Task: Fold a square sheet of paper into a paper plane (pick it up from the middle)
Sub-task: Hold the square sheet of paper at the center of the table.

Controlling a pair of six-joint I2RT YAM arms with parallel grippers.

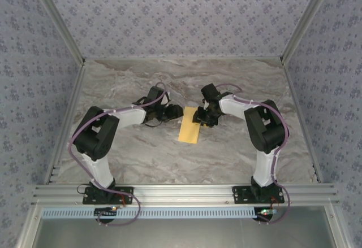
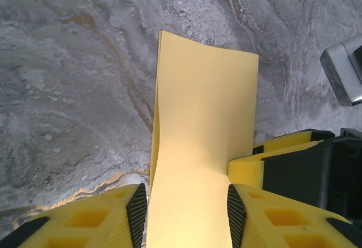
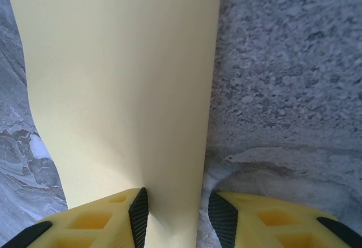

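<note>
Left pincer (image 2: 186,207) and right pincer (image 3: 181,211) — both spread — straddle the sheet (image 1: 189,125), open table (image 1: 141,157) beyond its edges.

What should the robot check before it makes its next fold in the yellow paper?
1. Paper flat on the table: not ok, one long edge curls up in the left wrist view.
2. Left gripper open, paper between its fingers: not yet.
3. Right gripper open, paper between its fingers: ok.
4. Pads touching the paper: cannot tell.
5. Grippers apart from each other: ok.
</note>
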